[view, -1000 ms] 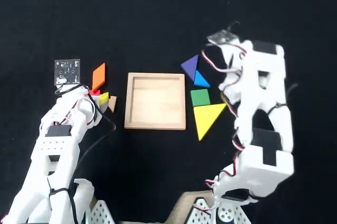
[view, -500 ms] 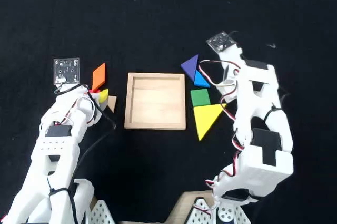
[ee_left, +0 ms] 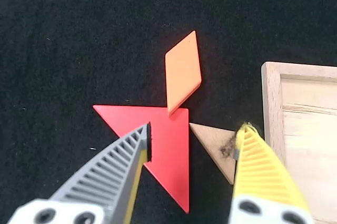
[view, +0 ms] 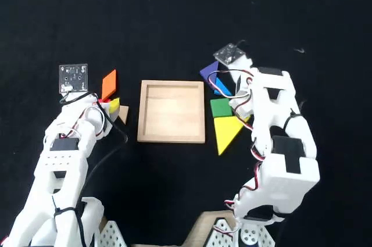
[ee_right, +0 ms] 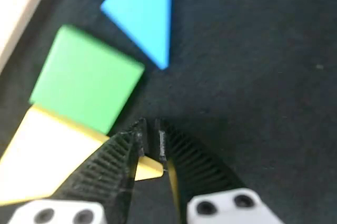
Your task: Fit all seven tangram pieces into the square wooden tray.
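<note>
The square wooden tray [view: 171, 133] lies mid-table and holds no pieces. To its left my left gripper [ee_left: 196, 129] is open, straddling a red triangle [ee_left: 166, 147] with a small wood-coloured triangle [ee_left: 216, 140] beside its yellow finger [ee_left: 258, 163]. An orange parallelogram [ee_left: 182, 71] touches the red triangle's far edge. Right of the tray lie a purple triangle [view: 207, 71], a blue triangle [ee_right: 145, 16], a green square [ee_right: 87, 79] and a large yellow triangle [view: 225, 131]. My right gripper [ee_right: 150, 137] is shut just over the yellow triangle's corner [ee_right: 150, 171], beside the green square.
Black cloth covers the table. The tray's edge [ee_left: 271, 108] lies close to the left gripper's yellow finger. A small square circuit board [view: 74, 78] sits far left. The right arm's body [view: 273, 119] hangs over the pieces on the right.
The right arm has swung left toward the tray, bringing its wrist over the blue and purple triangles. The left arm and all pieces have kept still.
</note>
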